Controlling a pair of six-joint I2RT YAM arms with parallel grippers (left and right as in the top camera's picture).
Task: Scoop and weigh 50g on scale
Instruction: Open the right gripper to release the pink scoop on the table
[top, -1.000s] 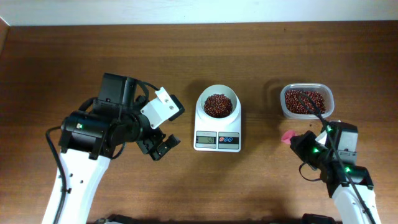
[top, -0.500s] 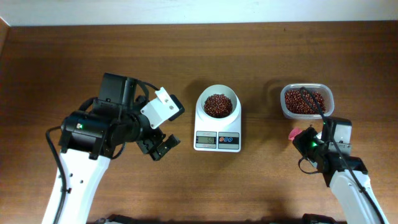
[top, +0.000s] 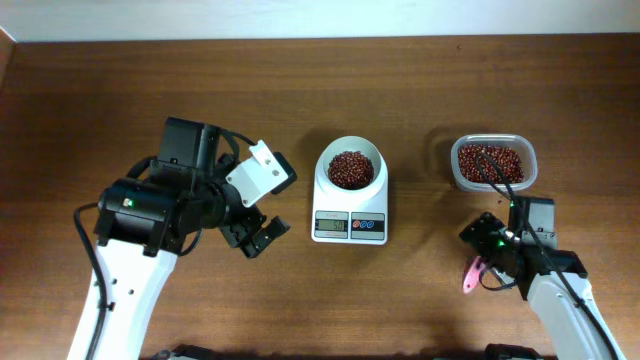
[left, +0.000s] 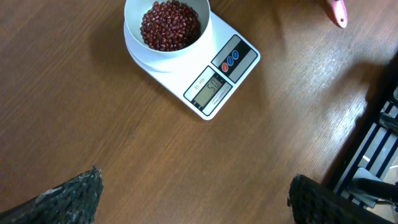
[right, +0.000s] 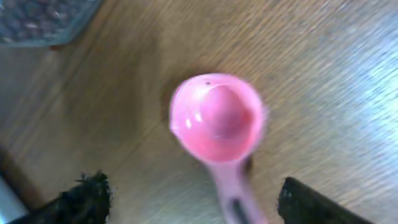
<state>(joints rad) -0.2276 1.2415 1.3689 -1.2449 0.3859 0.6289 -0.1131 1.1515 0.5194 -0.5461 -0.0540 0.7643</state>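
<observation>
A heap of small dark red-brown beans (top: 351, 168) sat in the round bowl of the small white digital scale (top: 350, 215) at the middle of the brown wooden tabletop (top: 300, 80), so the scooping looked done. The empty pink plastic scoop (right: 216, 118) lay loose between the spread fingers of the right hand (right: 199, 202), which gripped nothing. The left hand (left: 193, 193) hung open too. The grey display's digits were too small to confirm the weight, and no brand showed.

The wooden table (top: 300, 90) bears scale (top: 350, 203), clear tub (top: 456, 170) and pink scoop (top: 470, 276).
</observation>
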